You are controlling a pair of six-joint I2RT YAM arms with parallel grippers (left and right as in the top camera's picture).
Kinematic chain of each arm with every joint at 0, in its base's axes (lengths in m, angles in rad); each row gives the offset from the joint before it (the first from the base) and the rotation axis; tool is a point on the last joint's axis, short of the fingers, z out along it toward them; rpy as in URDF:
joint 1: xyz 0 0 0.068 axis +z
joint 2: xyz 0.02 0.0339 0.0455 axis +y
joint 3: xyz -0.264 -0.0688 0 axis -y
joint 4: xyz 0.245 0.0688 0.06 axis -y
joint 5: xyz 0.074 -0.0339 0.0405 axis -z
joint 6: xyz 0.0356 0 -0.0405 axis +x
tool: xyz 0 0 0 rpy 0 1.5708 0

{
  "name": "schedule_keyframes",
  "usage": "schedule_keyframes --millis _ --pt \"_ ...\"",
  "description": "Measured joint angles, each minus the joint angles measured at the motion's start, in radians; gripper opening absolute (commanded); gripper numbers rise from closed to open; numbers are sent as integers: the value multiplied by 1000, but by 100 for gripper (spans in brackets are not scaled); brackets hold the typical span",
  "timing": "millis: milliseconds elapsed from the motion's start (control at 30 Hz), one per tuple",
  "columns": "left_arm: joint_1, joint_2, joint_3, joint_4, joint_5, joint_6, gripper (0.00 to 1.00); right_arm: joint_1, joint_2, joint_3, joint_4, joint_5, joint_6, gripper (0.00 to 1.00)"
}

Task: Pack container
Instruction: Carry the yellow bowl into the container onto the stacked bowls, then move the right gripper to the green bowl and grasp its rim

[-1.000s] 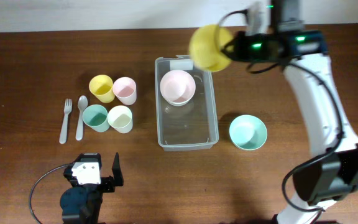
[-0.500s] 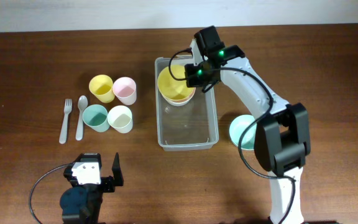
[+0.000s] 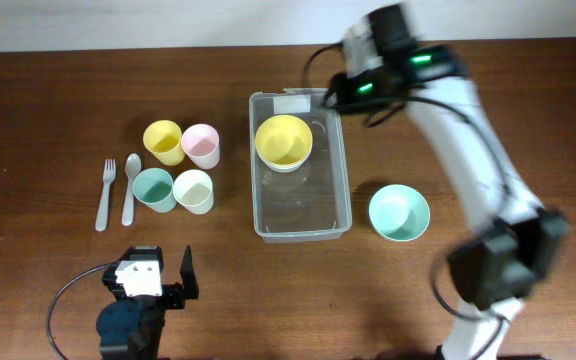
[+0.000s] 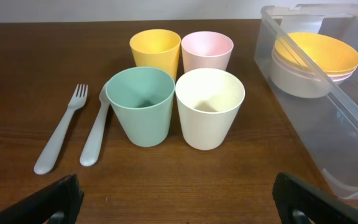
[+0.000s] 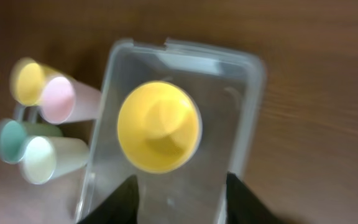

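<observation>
The clear container (image 3: 303, 205) stands mid-table with its white label at the far end. A yellow bowl (image 3: 284, 140) sits nested in a pink bowl inside its far half. My right gripper (image 3: 340, 92) is open and empty, raised over the container's far right corner. In the right wrist view its fingers (image 5: 182, 199) spread above the container (image 5: 253, 106) and the yellow bowl (image 5: 159, 127). My left gripper (image 3: 148, 290) rests open near the front edge. The left wrist view shows the container (image 4: 353, 118) with the yellow bowl (image 4: 319, 53) on the pink bowl (image 4: 297, 78).
A teal bowl (image 3: 399, 212) sits right of the container. Left of it stand a yellow cup (image 3: 162, 141), a pink cup (image 3: 201, 145), a teal cup (image 3: 154, 188) and a cream cup (image 3: 194, 190). A fork (image 3: 106, 192) and a spoon (image 3: 130, 187) lie further left.
My right gripper carried the yellow bowl into the container, set it in the pink bowl, let go and drew back up to the right. The left arm has not moved.
</observation>
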Motion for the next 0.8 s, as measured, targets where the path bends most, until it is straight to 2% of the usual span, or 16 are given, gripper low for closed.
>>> schedule_keyframes --millis 100,167,233,367,533,700,800 --pt "0 0 0 0 0 0 100 -114 -139 33 -143 0 11 48" --pt "0 0 0 0 0 0 100 -193 -187 45 -273 2 19 54" --pt "0 0 0 0 0 0 100 -245 -192 34 -357 18 30 57" --pt "0 0 0 0 0 0 100 -312 -170 -94 -404 76 50 58" --pt "0 0 0 -1 0 0 100 -362 -154 -320 -379 103 60 58" --pt "0 0 0 0 0 0 100 -382 -147 -583 -245 103 65 58" --pt "0 1 0 0 0 0 100 -382 -145 -730 -98 77 65 57"
